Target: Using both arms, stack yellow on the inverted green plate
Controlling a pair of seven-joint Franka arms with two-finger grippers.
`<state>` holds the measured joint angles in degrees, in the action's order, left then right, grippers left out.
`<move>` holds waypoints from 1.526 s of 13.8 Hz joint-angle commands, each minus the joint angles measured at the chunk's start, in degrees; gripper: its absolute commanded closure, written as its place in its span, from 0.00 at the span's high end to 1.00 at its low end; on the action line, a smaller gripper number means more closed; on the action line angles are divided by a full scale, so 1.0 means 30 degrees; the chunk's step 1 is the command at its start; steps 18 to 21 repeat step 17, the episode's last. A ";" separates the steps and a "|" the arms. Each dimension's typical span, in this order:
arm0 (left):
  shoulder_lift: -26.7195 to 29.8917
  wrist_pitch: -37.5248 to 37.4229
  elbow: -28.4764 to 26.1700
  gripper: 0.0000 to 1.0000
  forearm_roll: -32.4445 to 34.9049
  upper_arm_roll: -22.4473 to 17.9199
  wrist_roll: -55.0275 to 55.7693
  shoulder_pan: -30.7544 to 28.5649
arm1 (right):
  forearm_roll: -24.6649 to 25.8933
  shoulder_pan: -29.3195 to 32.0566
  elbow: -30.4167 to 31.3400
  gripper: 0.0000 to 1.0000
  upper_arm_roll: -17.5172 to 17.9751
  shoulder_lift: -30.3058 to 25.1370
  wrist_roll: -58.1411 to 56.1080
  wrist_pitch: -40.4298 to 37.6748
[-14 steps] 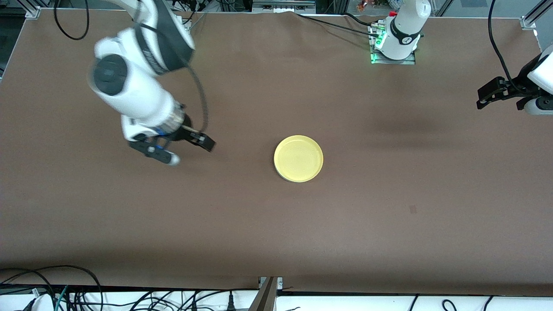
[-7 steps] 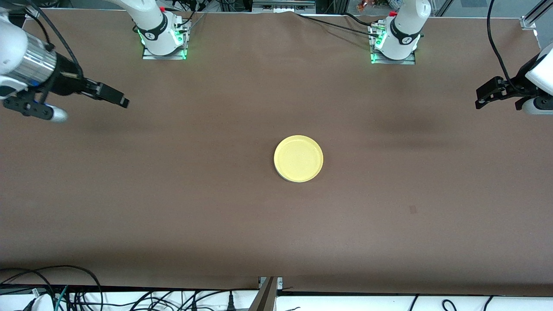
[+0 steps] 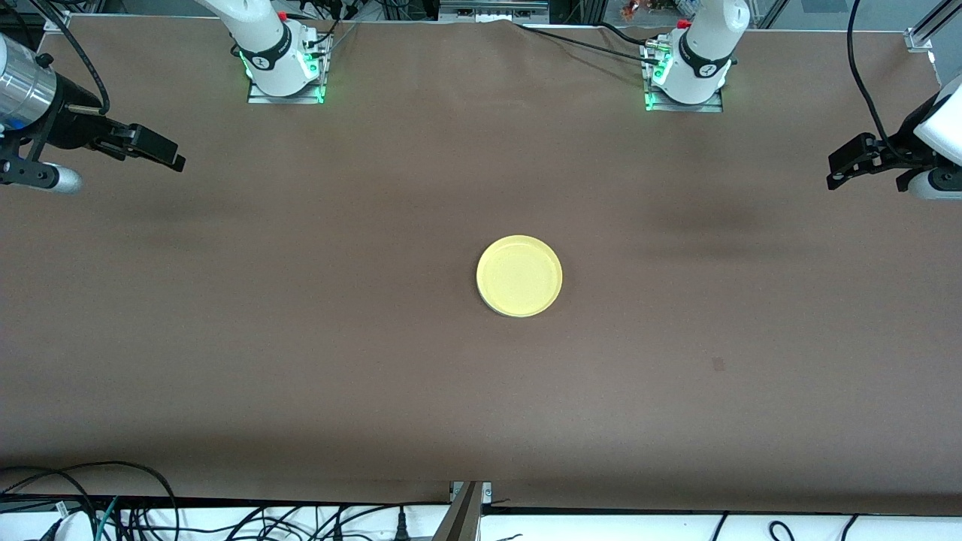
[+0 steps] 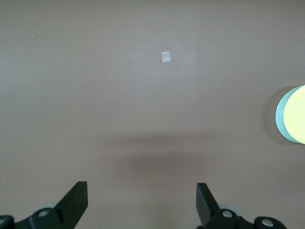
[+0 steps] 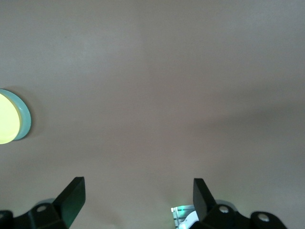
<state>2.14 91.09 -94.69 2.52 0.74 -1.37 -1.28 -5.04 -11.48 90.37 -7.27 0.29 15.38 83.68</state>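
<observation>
Yellow plate (image 3: 519, 275) sits rim-up near the middle of the brown table (image 3: 376, 361), stacked on the green plate (image 3: 502, 309). From the front view the green one is barely visible: only a thin pale sliver along the yellow plate's edge from about 6 to 8 o'clock.

The wrist views show it better. The left wrist view has the yellow plate (image 4: 298, 114) cut off at the frame edge, with a mint-green crescent (image 4: 280, 114) sticking out from under it. The right wrist view shows the same: yellow (image 5: 7, 124) on top, green rim (image 5: 25, 119) peeking out beneath.

Left gripper (image 3: 845, 161) hangs over the table at the left arm's end, roughly 2 o'clock from the plates, fingers spread wide, nothing between them. Its wrist view also picks up a small pale square mark (image 4: 166, 57) on the table; in the front view the mark (image 3: 718, 364) reads as a faint dark patch.

Right gripper (image 3: 113, 161) is over the right arm's end, about 10 o'clock from the plates, fingers likewise apart and empty. Its wrist view catches a green-lit arm base (image 5: 183, 212), seen between the fingers.

Both grippers are well apart from the stack.
</observation>
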 commanded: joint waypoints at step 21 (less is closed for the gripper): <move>0.0225 -0.0306 0.0127 1.00 -0.0078 0.0192 -0.0158 -0.0043 | 0.1446 0.0721 -0.0181 1.00 0.0782 -0.0273 -0.3017 0.0233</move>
